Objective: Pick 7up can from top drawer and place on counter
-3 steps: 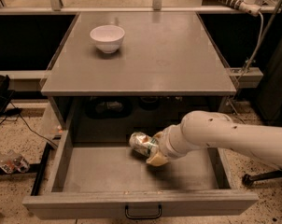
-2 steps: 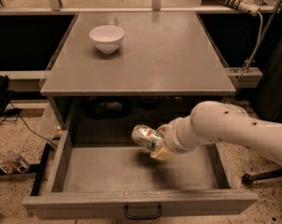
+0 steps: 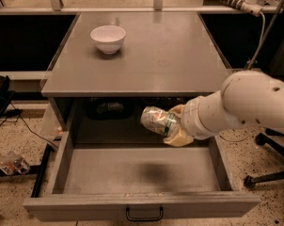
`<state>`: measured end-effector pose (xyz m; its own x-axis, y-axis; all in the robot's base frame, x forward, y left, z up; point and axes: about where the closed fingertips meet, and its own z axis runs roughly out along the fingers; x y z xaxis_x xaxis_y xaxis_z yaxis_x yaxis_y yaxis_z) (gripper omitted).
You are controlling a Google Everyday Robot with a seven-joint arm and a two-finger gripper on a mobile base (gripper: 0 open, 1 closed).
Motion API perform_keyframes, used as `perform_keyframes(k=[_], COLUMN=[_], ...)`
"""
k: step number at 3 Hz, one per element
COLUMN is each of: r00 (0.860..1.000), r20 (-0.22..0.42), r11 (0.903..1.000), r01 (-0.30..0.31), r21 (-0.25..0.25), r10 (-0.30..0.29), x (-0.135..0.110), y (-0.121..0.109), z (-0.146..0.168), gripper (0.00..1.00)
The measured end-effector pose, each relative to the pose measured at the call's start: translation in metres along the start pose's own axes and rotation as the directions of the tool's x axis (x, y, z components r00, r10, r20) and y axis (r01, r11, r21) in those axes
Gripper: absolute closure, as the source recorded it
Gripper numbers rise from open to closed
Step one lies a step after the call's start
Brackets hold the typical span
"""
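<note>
The 7up can (image 3: 157, 120) is a silvery can with green marks, held on its side in my gripper (image 3: 172, 128). The gripper is shut on the can's right end and holds it in the air above the open top drawer (image 3: 132, 173), just below the front edge of the counter (image 3: 146, 55). My white arm (image 3: 245, 102) reaches in from the right. The drawer's grey floor is bare, with the can's shadow on it, and a small dark handle (image 3: 144, 214) is on its front.
A white bowl (image 3: 108, 38) stands on the counter at the back left. Dark objects lie in the recess behind the drawer (image 3: 106, 108). A cable and power strip (image 3: 236, 1) hang at the right. A chair base (image 3: 269, 168) stands on the floor right.
My gripper has lifted the 7up can up off the drawer floor and moved it a little to the right, toward the counter's front edge.
</note>
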<state>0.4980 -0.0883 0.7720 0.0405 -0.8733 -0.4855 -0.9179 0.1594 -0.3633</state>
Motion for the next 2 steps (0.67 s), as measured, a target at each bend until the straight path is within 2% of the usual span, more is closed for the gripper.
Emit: perform_keyframes(k=[1, 2], r00=[0.999, 0.997], r20=[-0.003, -0.004], r11=[0.9983, 0.9961], r01=[0.046, 0.074], r21=[0.037, 0.047], r10=[-0.046, -0.074], x=[-0.013, -0.026], y=[-0.025, -0.064], z=[-0.041, -0.065], gripper=[1.00, 1.00])
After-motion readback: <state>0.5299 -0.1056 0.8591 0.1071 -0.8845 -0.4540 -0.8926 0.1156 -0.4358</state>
